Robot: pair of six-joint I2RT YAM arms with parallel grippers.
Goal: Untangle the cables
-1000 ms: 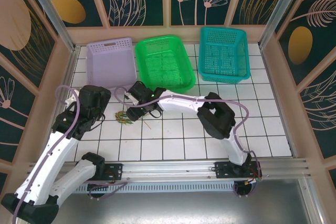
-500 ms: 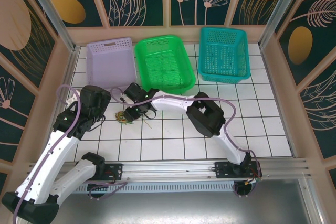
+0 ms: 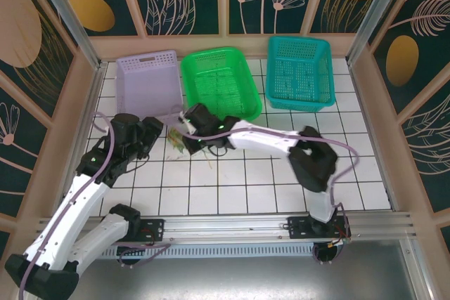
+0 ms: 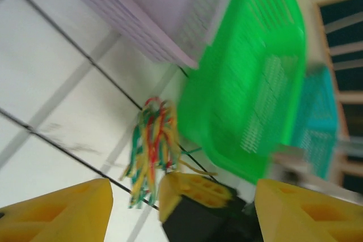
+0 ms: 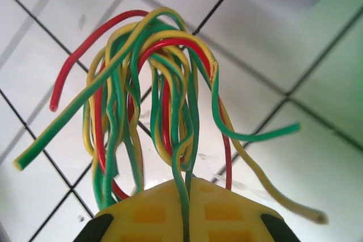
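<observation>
cables: green, yellow and red bundle, just near of green basket | right pincer: closed on bundle's end | left pincer: open, empty, just left of bundle; strands run lengthwise straight ahead of it; the free arm for a strand

Your left arm and right arm: white tubular links, black joint housings, black base blocks. One purple-grey cable looped along each. Your left fingers and right fingers: yellow moulded plastic, recessed pockets.
</observation>
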